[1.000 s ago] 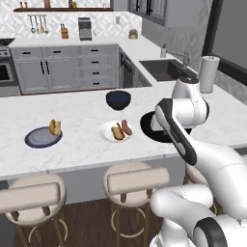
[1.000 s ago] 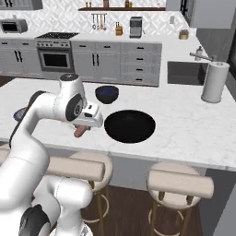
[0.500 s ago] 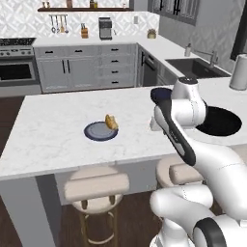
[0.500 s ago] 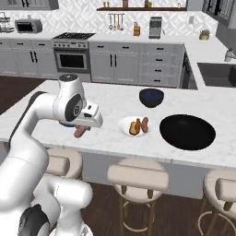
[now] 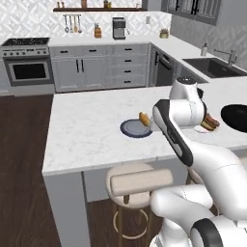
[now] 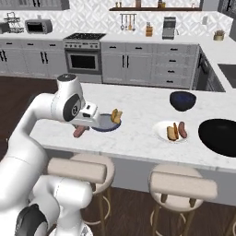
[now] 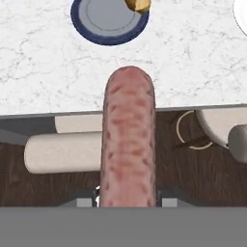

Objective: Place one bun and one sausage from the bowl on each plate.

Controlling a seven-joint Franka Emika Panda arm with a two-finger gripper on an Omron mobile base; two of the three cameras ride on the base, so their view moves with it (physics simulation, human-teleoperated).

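Observation:
My gripper (image 6: 81, 129) is shut on a reddish sausage (image 6: 79, 132), held over the island's front edge just short of the dark blue-grey plate (image 6: 105, 124). A bun (image 6: 116, 115) lies on that plate's far rim. In the hand view the sausage (image 7: 128, 140) runs up the middle, with the dark plate (image 7: 109, 19) and its bun (image 7: 138, 5) beyond it. The white plate (image 6: 162, 131) holds a bun (image 6: 172, 133) and a sausage (image 6: 182, 129). To its right sits the wide black bowl (image 6: 220, 136), with nothing visible inside. In the left base view the arm covers part of the white plate (image 5: 210, 125).
A smaller dark blue bowl (image 6: 182, 100) stands behind the white plate. Padded stools (image 6: 76, 169) (image 6: 182, 186) are tucked under the island's front edge. The marble top (image 5: 87, 125) stretches left of the dark plate. Cabinets, an oven and a sink line the far walls.
The whole picture has shifted: the base has driven left along the island, bringing the dark plate with its bun close to the gripper. The sausage stays held throughout.

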